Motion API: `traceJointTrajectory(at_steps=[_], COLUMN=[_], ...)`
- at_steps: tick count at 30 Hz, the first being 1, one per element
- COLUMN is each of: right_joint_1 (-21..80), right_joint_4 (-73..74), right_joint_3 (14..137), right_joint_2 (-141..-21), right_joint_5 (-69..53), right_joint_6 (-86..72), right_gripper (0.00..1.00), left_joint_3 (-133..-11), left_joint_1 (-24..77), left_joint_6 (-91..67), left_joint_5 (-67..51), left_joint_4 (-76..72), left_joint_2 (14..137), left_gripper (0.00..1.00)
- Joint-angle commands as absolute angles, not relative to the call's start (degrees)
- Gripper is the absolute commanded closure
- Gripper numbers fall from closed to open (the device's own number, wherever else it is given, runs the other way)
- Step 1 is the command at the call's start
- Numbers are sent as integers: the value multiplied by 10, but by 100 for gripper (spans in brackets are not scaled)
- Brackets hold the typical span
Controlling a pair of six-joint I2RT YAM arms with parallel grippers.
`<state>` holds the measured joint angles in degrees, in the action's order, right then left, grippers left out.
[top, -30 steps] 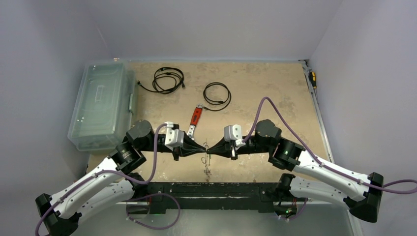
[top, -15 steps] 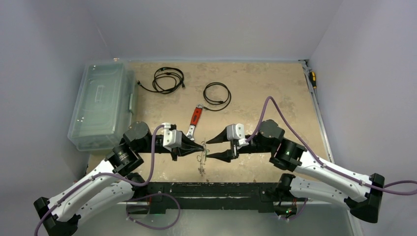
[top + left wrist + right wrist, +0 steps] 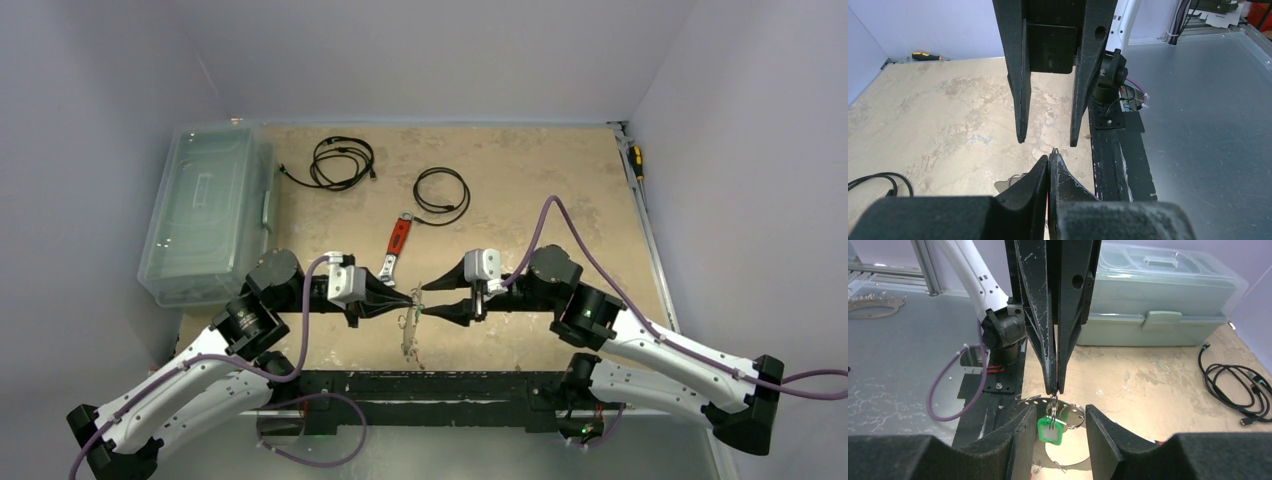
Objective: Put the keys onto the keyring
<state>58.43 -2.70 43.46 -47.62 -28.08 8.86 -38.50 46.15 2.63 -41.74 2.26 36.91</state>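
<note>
Two grippers are seen tip to tip above the table. The left gripper (image 3: 1053, 389) is closed tight, and the thin wire of the keyring (image 3: 1053, 402) is pinched at the very tips of its fingers. From that pinch the keyring hangs straight down, long axis vertical; from above it shows only as a thin silvery strand running from the fingertips toward the arms' bases. A green-headed key (image 3: 1049, 431) dangles on the wire just under the left fingertips, its flat face turned to the right wrist camera. The right gripper (image 3: 1047, 142) is held partly open and grips nothing. Its two fingers stand to either side of the hanging wire, and the green head lies between them with a gap on each side. A small round ring is seen just beside the green head, but how it joins the larger loop cannot be made out. The lower part of the loop is cut off by the right gripper's own fingers, and no red-headed key can be picked out. In the left wrist view the keyring is almost wholly hidden behind the closed fingers. A red-handled wrench (image 3: 398, 240) lies on the table beyond the left gripper.
</note>
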Motion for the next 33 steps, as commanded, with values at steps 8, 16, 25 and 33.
traceJointTrajectory(at_steps=[8,16,25,33], right_joint_1=[585,585,585,585], right_joint_4=[-79,-81,-77,-16], right_joint_3=[441,443,447,462], right_joint_2=[-515,-523,-516,-491], right_joint_5=[-308,-312,-314,-286], right_joint_6=[75,76,82,104], right_gripper=[60,81,100,100], left_joint_3=[-399,-400,-396,-396], left_joint_1=[461,461,461,461], left_joint_6=[32,31,31,32], left_joint_5=[-418,-417,-419,-416], left_joint_4=[-1,-1,-2,-1], left_joint_2=[360,359,361,346], left_gripper=[100,100,100,36])
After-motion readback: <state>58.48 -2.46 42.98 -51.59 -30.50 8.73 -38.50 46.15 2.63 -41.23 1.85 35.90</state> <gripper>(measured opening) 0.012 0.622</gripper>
